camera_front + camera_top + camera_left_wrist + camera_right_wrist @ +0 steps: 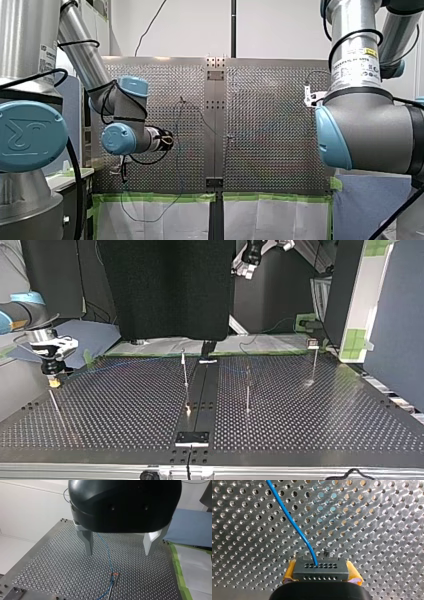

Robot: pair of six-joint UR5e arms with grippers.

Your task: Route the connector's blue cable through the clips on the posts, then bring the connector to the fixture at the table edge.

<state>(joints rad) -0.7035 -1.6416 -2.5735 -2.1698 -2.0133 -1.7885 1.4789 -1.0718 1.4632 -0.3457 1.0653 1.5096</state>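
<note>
The perforated table (300,410) is filling the top view, with bare plate lying open between the thin posts (185,374) and out to both side edges. The robot's right arm (365,125) is looming large at the front view's right. A white label (356,65) is wrapping round it, its print too small to read.

The left gripper (119,552) is hanging high over the table, its metal fingers (88,543) spread wide with nothing between them. Its wrist view is showing this. The top view is catching it just at the top edge.

The right gripper (53,380) is sitting low near the table's edge at the top view's left. The right wrist view alone is giving the close look: yellow pads (290,573) are clamping a dark grey connector (320,571) with two rows of small holes. The blue cable (292,522) is leaving its top face and curving away over the plate. From the left wrist view, that cable is passing a small clip (114,574) on a post. The fixture (192,438) is sitting at the near edge in the top view, well apart from the connector.
</note>
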